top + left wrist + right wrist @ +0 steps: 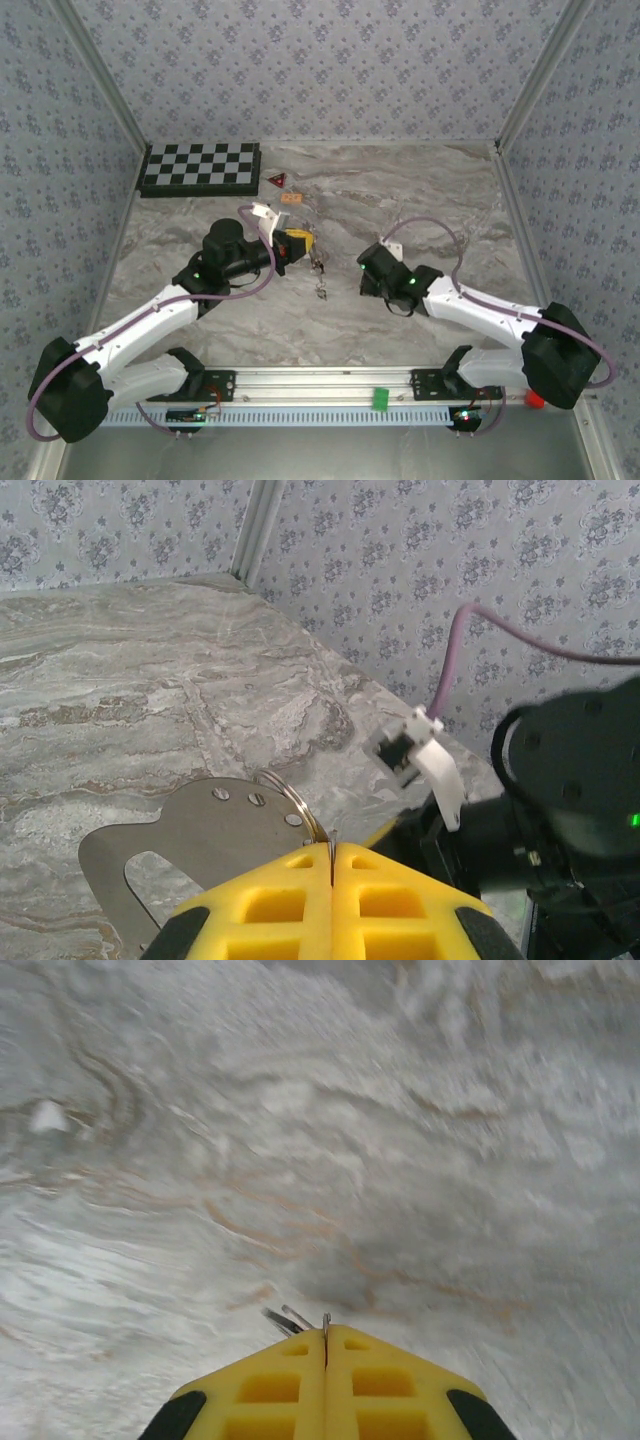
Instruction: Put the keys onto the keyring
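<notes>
Left gripper [332, 852]: was pressed together, pinching the keyring [288, 792].
Right gripper [326, 1332]: clamped a key [284, 1318] by its blade, right of the keyring.
Risk: that shallow hold could have let the key twist or slip.

Left gripper [298, 241] and right gripper [367, 268] are seen facing each other, apart, mid-table [420, 200]. Small keys [320, 266] are noted between them, nearer the left. Checkerboard [200, 167], red triangle [276, 180] and orange piece [292, 199] are logged at the back, left of centre.

Count, table seen from above:
- left arm [150, 325], right arm [480, 310]: two.
- checkerboard [200, 167]: one, 10 o'clock.
- red triangle [276, 180]: one, 12 o'clock.
- orange piece [292, 199]: one, 12 o'clock.
- keyring [297, 800]: one.
- keys [321, 292]: too small to count.
</notes>
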You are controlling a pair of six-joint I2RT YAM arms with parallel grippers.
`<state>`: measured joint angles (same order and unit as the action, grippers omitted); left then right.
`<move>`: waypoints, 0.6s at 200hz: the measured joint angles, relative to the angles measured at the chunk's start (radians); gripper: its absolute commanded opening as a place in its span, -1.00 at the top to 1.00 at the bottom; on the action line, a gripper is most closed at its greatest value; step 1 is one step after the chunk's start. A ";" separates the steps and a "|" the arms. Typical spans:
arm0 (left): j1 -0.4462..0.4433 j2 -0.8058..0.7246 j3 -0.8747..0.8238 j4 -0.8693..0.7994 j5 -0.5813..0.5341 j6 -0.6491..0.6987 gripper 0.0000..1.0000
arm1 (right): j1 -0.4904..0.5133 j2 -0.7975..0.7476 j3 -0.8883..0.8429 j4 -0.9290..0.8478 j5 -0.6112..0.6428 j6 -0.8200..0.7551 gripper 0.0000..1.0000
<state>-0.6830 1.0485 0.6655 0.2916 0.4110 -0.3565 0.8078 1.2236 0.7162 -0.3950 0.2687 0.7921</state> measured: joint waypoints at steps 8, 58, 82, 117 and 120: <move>0.000 -0.002 -0.002 0.000 0.000 0.000 1.00 | -0.018 0.000 0.020 0.007 -0.027 -0.034 1.00; 0.000 -0.002 -0.003 0.000 0.000 0.000 1.00 | -0.108 0.023 -0.008 0.095 -0.243 -0.219 1.00; 0.000 -0.002 -0.003 0.000 0.000 0.000 1.00 | -0.119 0.062 -0.044 0.106 -0.319 -0.276 1.00; 0.000 -0.002 -0.003 0.000 0.000 0.000 1.00 | -0.114 0.066 -0.056 0.081 -0.363 -0.313 1.00; 0.000 -0.002 -0.003 0.000 0.000 0.000 1.00 | -0.113 0.066 -0.056 0.078 -0.365 -0.315 1.00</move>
<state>-0.6830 1.0470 0.6624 0.2920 0.4107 -0.3565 0.6945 1.2896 0.6598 -0.3168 -0.0967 0.4770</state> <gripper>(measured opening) 0.058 0.038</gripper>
